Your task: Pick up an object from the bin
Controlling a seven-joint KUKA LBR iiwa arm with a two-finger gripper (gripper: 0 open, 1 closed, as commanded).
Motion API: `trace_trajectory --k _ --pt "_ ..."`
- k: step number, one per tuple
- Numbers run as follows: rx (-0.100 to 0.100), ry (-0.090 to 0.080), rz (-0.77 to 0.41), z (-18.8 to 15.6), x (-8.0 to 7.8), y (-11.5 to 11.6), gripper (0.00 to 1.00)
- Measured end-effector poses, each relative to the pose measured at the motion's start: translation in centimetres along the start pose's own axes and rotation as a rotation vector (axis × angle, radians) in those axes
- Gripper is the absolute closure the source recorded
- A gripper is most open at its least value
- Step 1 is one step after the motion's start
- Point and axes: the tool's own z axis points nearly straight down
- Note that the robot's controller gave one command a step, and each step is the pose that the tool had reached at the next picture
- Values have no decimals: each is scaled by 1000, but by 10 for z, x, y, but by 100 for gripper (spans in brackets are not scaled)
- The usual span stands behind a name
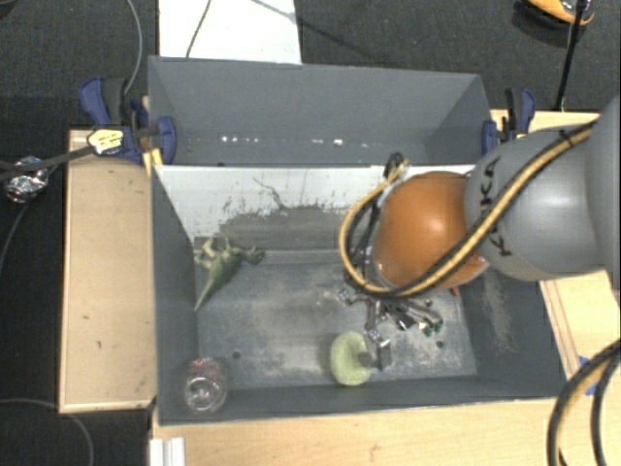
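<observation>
From above, the gripper (378,346) sits low near the front wall of the bin (310,105), at the right edge of a pale green lump (346,363). Whether it is clenched or released cannot be told. A green dinosaur (221,260) lies well apart at the left, and a clear cup (204,386) sits in the front-left corner.

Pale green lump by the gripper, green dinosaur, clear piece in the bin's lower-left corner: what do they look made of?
Pale green lump: looks soft, maybe foam or rubber; matte, rounded, no glints. Green dinosaur: probably moulded plastic or rubber, dull finish. Clear piece: transparent plastic or glass, with bright highlights; I cannot tell which.
</observation>
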Motion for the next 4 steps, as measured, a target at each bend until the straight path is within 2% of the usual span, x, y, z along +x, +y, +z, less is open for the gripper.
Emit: trace_trajectory --k 1,4 --pt "-2 3 -13 13 -2 -6 100" --pt "-4 0 -82 13 -10 -12 100"
